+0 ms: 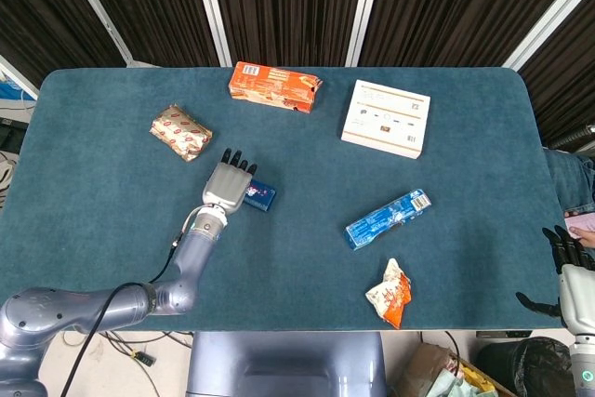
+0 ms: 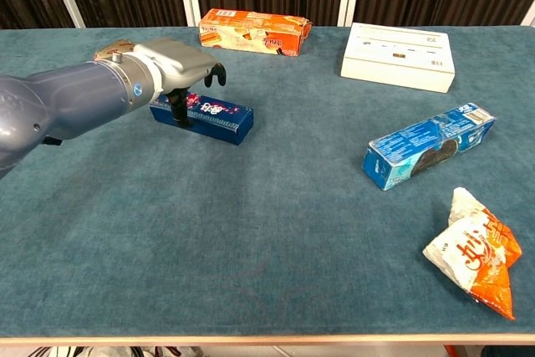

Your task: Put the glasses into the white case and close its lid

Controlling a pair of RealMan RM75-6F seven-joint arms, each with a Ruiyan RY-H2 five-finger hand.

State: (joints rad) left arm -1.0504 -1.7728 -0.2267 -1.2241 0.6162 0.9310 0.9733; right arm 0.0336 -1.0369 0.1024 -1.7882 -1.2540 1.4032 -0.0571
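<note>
The left robot hand lies over a dark blue box on the teal table.

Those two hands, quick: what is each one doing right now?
Left hand: over the dark blue box, mostly open, not gripping it.
Right hand: open, holding nothing.

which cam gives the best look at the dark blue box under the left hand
The chest view: the dark blue box shows its long side and printed top, with only its left end covered by the left hand. In the head view the box is small, and the hand hides about half of it.
</note>
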